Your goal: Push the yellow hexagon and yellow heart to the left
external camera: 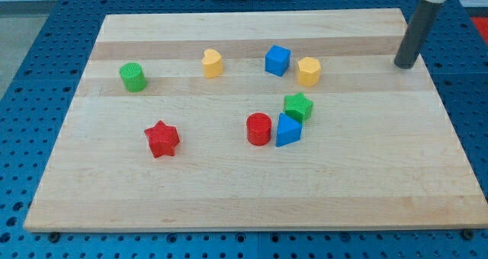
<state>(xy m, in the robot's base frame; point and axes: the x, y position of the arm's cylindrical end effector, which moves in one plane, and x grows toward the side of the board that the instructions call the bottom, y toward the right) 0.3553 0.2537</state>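
The yellow hexagon [308,71] sits right of centre near the view's top. The yellow heart [212,62] lies to its left, with a blue cube [277,60] between them, close to the hexagon. My tip [404,64] rests on the board near the right edge, well to the right of the hexagon and about level with it. It touches no block.
A green cylinder [133,77] stands at the left. A red star [162,139] lies lower left. A red cylinder [259,129], a blue triangle [287,130] and a green star [298,107] cluster below the hexagon. The wooden board [229,206] sits on a blue pegboard.
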